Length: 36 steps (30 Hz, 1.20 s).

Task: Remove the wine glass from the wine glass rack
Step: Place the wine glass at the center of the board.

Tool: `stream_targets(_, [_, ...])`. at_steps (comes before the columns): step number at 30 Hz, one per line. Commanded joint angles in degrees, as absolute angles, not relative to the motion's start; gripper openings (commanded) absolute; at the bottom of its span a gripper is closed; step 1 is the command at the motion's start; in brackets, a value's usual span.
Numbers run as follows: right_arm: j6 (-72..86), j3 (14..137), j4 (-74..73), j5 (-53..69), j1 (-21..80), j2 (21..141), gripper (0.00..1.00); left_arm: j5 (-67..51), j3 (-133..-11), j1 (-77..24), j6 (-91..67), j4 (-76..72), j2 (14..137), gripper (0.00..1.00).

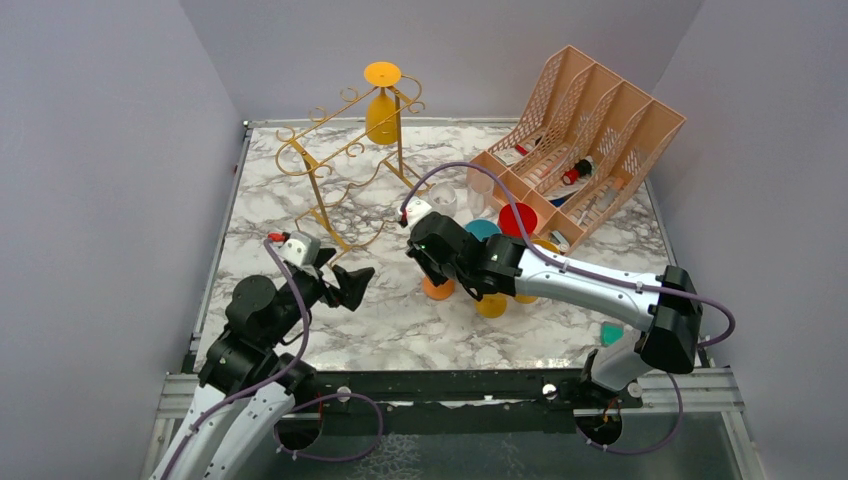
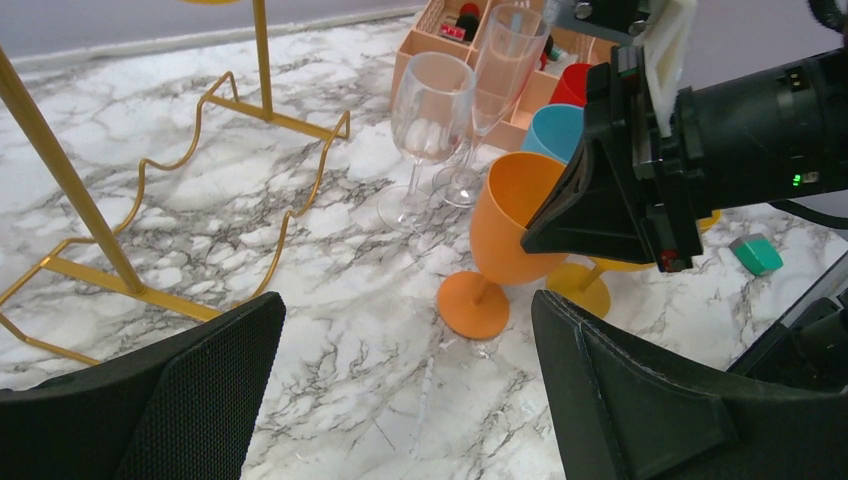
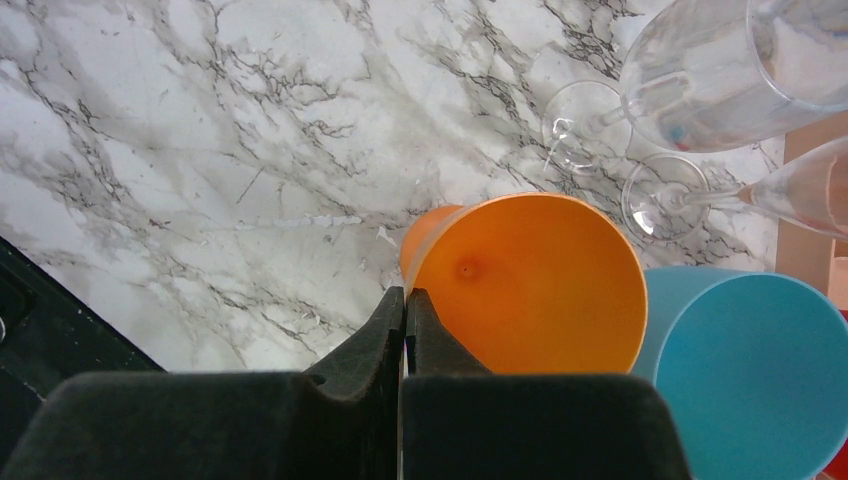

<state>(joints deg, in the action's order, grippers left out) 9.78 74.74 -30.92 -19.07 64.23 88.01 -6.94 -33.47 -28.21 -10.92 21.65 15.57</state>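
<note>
Clear glasses point(image 2: 432, 105) stand beside a peach organizer point(image 1: 640, 125).

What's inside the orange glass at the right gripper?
Looks empty: the orange glass shows only bare inner wall and bottom. The right gripper, shut on its rim, hides a sliver there.

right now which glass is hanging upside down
The yellow wine glass at the far end of the gold wire rack, hanging foot up and bowl down. The other glasses, like the orange one, stand upright on the table.

Rear overhead, close wrist views, sharing orange glass point(image 2: 505, 230)
</note>
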Motion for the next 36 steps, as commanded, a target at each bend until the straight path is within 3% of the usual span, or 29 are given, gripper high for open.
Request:
stream_targets(1, [9.12,76.33,-28.53,-20.98,64.43,88.47,0.01,-4.26,-36.05,-28.21,-12.82,22.62,18.54,0.99])
stream_targets(5, [8.18,76.14,-27.57,-21.23,64.46,88.54,0.03,-3.74,-37.09,-28.24,-13.29,22.89,18.80,0.99])
stream_targets(11, [7.83,76.74,-28.86,-22.36,64.49,88.93,0.20,3.70,-40.57,-28.28,-12.90,26.10,21.90,0.99])
stream_targets(22, [8.44,76.82,-28.60,-18.00,64.47,81.58,0.26,3.80,-51.35,-28.21,-12.19,28.87,32.04,0.99])
stream_targets(25, [8.98,74.19,-25.78,-17.20,64.43,76.69,0.30,3.08,-56.53,-28.27,-11.27,29.17,35.44,0.99])
stream_targets(29, [10.83,68.73,-21.63,-14.98,64.47,70.50,0.44,1.46,-65.46,-28.26,-8.82,31.18,42.57,0.99])
stream_targets(36, [14.62,61.68,-17.73,-10.10,64.43,64.01,0.51,2.19,-83.65,-28.21,-2.65,35.26,57.87,0.99])
